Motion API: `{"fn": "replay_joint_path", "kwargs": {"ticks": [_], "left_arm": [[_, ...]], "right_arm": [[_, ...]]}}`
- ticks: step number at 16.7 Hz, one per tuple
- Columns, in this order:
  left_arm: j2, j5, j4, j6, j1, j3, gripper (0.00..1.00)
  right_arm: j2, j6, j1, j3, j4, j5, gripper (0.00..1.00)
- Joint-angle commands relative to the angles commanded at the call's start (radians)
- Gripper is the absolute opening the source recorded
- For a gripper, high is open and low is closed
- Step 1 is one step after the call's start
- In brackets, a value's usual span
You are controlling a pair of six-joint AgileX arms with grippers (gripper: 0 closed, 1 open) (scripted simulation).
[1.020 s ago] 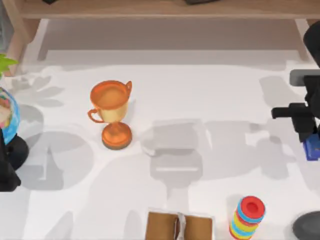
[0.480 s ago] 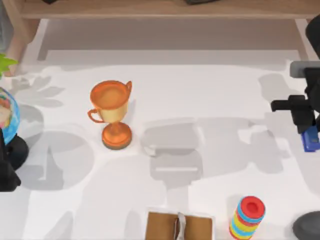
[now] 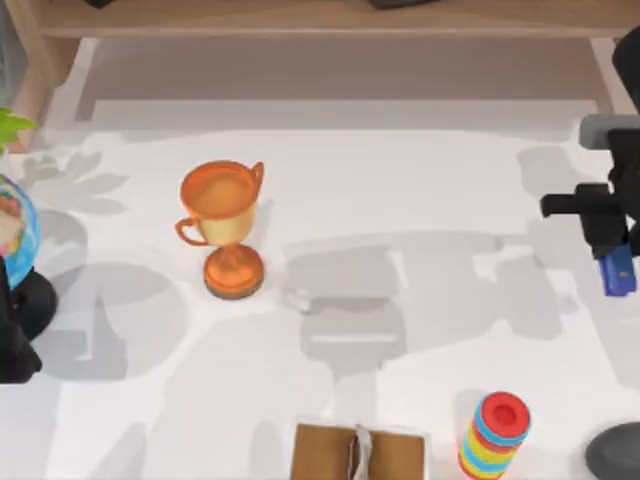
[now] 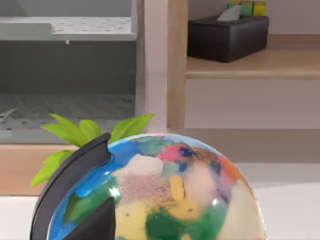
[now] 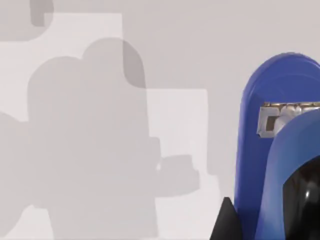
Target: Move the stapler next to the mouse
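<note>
While the right gripper [image 3: 616, 262] sits at the bench's [image 3: 420, 190] 3 o'clock edge in the top view, it has the stapler [image 3: 619, 272] pinched between its fingers, the blue body poking out toward 6 o'clock from under the black arm. From the right wrist view the stapler [image 5: 272, 150] is close up, blue shell with a metal staple slot showing, held over bare white bench [image 5: 100, 125] crossed by grey shadows.

Down at the 5 o'clock corner of the top view lies the mouse [image 3: 616, 452], dark and low-domed, cut by the picture's edge and well apart from the stapler. Just toward 9 o'clock of the mouse stands a rainbow ring stack [image 3: 494, 434]. A brown book [image 3: 360, 452] lies at 6 o'clock, and an orange trophy [image 3: 224, 226] stands upright toward 10 o'clock of centre.

At the 9 o'clock edge the left arm [image 3: 14, 340] is parked beside a globe [image 3: 14, 230]; whether its gripper is spread or closed I cannot tell. From the left wrist view the globe [image 4: 165, 200] looms close, green leaves [image 4: 85, 132] behind it.
</note>
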State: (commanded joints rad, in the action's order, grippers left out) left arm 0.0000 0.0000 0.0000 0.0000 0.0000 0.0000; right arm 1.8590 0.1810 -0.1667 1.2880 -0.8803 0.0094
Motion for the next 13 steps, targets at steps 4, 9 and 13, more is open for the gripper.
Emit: {"fn": "replay_joint_path", "kwargs": {"ticks": [4,9,13], "left_arm": [[0.0,0.0,0.0,0.0,0.0,0.0,1.0],[0.0,0.0,0.0,0.0,0.0,0.0,1.0],[0.0,0.0,0.0,0.0,0.0,0.0,1.0]], "right_arm": [[0.017,0.002,0.001,-0.02,0.015,0.001,0.0],[0.064,0.004,0.0,-0.066,0.024,0.001,0.0],[0.071,0.004,0.0,-0.073,0.024,0.001,0.0]]}}
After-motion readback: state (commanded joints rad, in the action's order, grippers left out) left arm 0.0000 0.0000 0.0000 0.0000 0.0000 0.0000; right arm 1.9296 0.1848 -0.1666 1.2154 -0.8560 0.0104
